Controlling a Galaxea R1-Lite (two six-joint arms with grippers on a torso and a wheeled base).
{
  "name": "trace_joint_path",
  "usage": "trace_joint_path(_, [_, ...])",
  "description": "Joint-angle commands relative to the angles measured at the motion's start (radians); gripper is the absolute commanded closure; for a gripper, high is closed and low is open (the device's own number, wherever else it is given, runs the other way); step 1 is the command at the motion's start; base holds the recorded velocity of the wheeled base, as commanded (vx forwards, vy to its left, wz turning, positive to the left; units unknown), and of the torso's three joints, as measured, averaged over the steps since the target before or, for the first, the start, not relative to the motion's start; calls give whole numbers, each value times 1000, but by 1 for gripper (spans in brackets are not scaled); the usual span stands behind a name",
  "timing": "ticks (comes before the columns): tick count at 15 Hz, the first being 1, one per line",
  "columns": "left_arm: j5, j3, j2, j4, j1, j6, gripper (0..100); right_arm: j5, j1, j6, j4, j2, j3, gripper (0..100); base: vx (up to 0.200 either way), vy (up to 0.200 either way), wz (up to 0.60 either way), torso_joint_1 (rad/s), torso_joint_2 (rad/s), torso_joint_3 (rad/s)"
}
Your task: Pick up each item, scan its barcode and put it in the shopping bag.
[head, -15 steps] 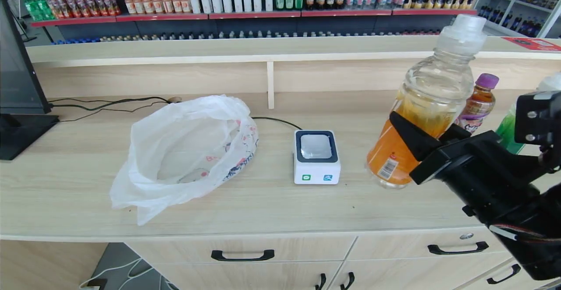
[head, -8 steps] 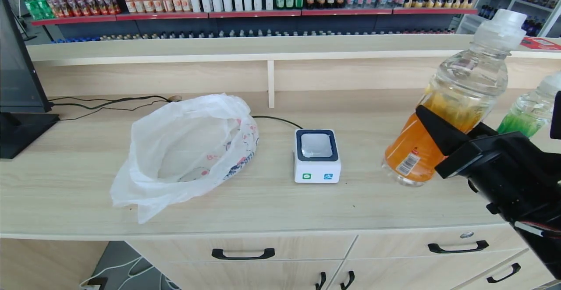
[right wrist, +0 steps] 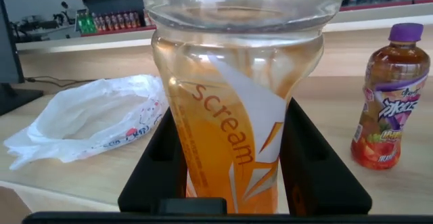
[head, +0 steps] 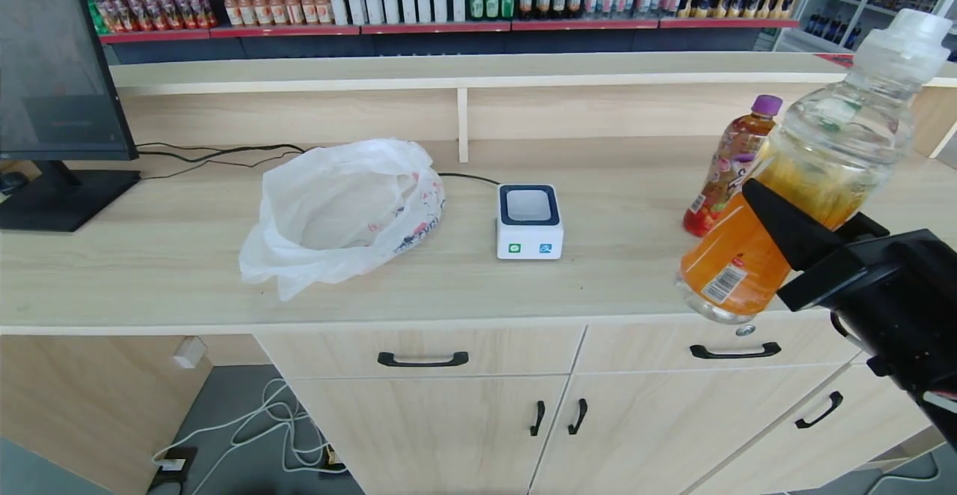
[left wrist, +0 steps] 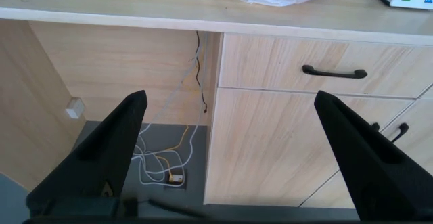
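Right gripper [right wrist: 233, 163] is clamped on orange bottle [head: 815, 158], held tilted over counter [head: 598, 278] edge, right of scanner [head: 529, 220]; far finger is hidden. Left gripper [left wrist: 230, 101] is spread wide below counter.

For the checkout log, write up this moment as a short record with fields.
held item: orange bottle, tilted, in the right gripper, to the right of the scanner
barcode: visible low on the bottle's side
left gripper: open, low, facing the cabinet front
shopping bag: open on the counter, left of the scanner
waiting: purple-capped bottle, upright on the counter
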Motion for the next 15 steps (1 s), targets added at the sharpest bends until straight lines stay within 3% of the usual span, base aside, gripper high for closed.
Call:
trace_joint_path(1, [0,-1,0,0,0,0,0,-1,0,-1,1,-4,3,100,0,200,0,-12,-17,12])
trace_joint_path(15, [2,0,0,0,0,-2,0,-1,-3,-4,1,8,4,100,0,200,0,6,4,1])
